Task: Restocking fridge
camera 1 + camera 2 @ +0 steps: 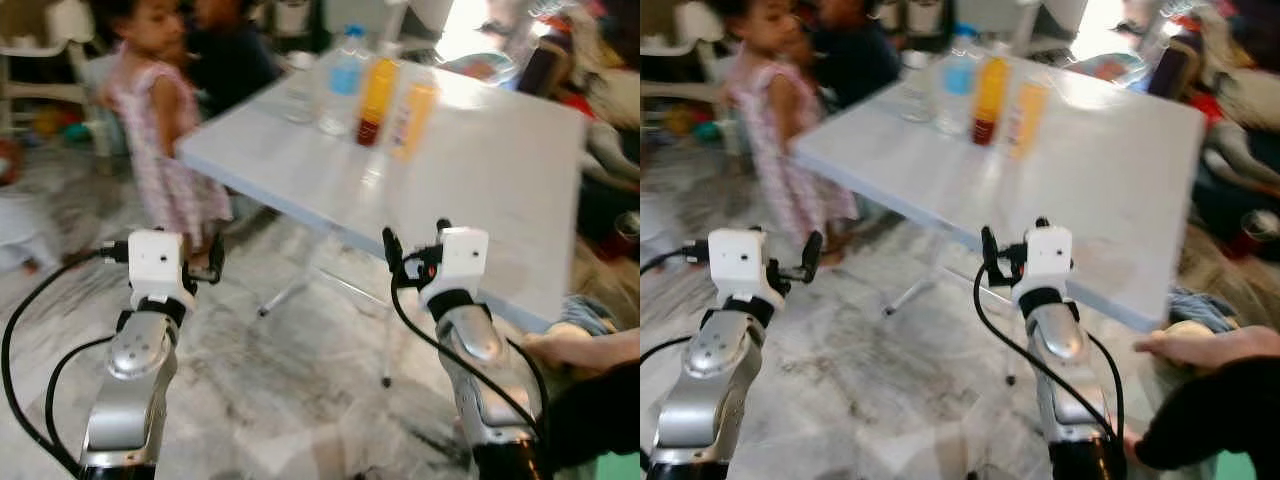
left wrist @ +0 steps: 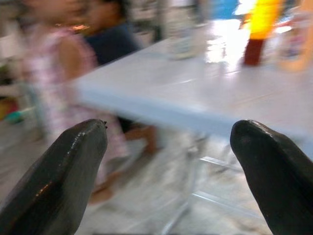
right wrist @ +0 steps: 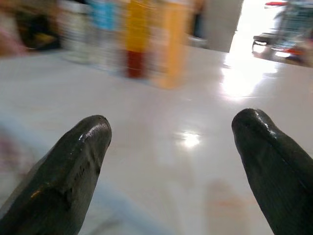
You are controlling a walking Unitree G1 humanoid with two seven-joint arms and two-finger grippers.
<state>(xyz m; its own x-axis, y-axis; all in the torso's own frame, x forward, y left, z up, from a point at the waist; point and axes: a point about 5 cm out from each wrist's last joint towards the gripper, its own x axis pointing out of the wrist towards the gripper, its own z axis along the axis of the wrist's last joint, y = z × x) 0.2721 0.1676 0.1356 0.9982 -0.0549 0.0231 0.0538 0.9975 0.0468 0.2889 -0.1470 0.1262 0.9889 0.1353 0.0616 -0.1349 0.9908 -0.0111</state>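
Observation:
On a white folding table (image 1: 480,170) stand several bottles, all blurred: an orange bottle with a dark base (image 1: 376,100), a pale orange bottle (image 1: 413,120), a blue-labelled water bottle (image 1: 345,70) and a clear bottle (image 1: 300,95). My left gripper (image 2: 168,161) is open and held up short of the table's near left corner. My right gripper (image 3: 171,156) is open too, held at the table's near edge and aimed over the top toward the orange bottle (image 3: 136,34). Nothing is between either pair of fingers.
A child in a pink dress (image 1: 155,130) and another person in dark blue (image 1: 230,55) stand at the table's left end. A person's hand and dark sleeve (image 1: 580,350) are close to my right arm. The floor is marble tile (image 1: 290,390). Clutter lies beyond the table at right.

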